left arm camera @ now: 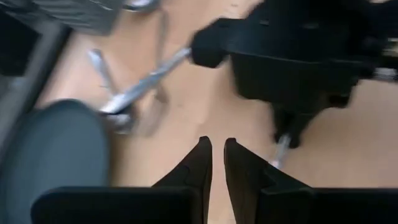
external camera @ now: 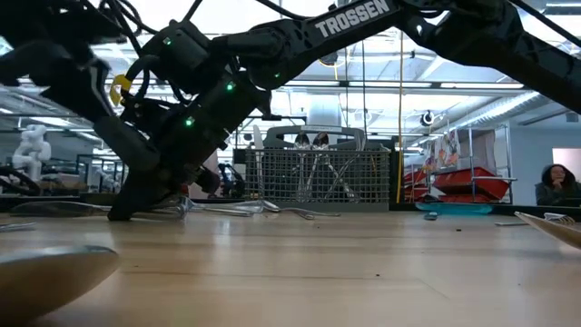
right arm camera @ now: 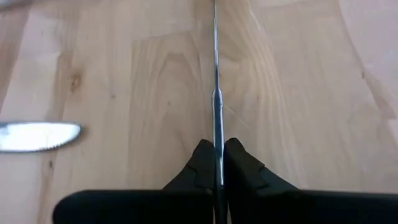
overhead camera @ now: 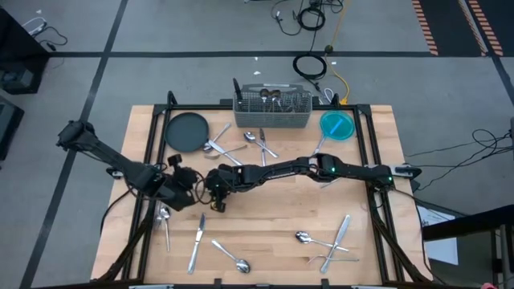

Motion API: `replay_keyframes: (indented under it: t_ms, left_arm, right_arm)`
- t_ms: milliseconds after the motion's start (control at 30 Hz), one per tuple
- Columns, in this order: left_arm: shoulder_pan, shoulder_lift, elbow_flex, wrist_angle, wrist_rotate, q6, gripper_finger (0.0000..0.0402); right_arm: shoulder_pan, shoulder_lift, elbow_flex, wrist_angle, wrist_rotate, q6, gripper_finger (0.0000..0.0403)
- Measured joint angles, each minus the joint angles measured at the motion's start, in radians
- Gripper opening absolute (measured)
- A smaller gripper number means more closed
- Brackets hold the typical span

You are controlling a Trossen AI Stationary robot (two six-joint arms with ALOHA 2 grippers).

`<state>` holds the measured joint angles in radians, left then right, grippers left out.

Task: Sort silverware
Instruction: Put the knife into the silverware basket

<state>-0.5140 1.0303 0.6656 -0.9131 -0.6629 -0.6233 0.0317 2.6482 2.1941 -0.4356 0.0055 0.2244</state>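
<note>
Wooden worktop (overhead camera: 273,217) carries scattered silverware (overhead camera: 325,241) near the caddy (overhead camera: 271,107), which holds few pieces; most remain unsorted. Right hand (right arm camera: 216,163) is clenched on a knife (right arm camera: 215,93). Left hand (left arm camera: 216,163) is slightly parted, empty

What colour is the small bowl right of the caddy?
Turquoise blue bowl; clearest in the high view.

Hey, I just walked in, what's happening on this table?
A two-armed robot is sorting silverware. The right gripper, reached across to the table's left-centre, is shut on a knife. The left gripper sits beside it, its fingers slightly apart and empty. More cutlery lies scattered, and some stands in the wire-mesh caddy.
</note>
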Motion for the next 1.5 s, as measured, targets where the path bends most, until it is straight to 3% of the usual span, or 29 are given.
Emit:
replay_keyframes:
  t_ms: [133,233,600,933,1333,1500]
  left_arm:
    - [0.000,-0.043,0.037,-0.106,-0.077,-0.025,0.0052]
    - [0.000,-0.085,0.040,-0.120,-0.079,-0.026,0.0052]
    - [0.000,-0.254,0.041,-0.105,-0.104,-0.045,0.0052]
    - [0.000,-0.382,0.042,0.000,-0.254,-0.070,0.0052]
    - [0.000,-0.463,0.042,0.353,-0.312,0.261,0.0052]
    - [0.000,-0.471,0.042,0.427,-0.313,0.344,0.0052]
  right_arm:
    - [-0.003,-0.011,0.000,-0.059,0.000,-0.030,0.0002]
    - [-0.004,-0.023,0.000,-0.091,0.003,-0.054,0.0001]
    - [-0.035,-0.068,-0.006,-0.176,0.001,-0.114,0.0001]
    - [-0.126,-0.156,-0.009,-0.174,0.042,-0.150,0.0001]
    - [-0.282,-0.335,-0.005,-0.155,0.085,-0.240,0.0001]
    - [-0.310,-0.433,-0.005,-0.132,0.086,-0.320,0.0001]
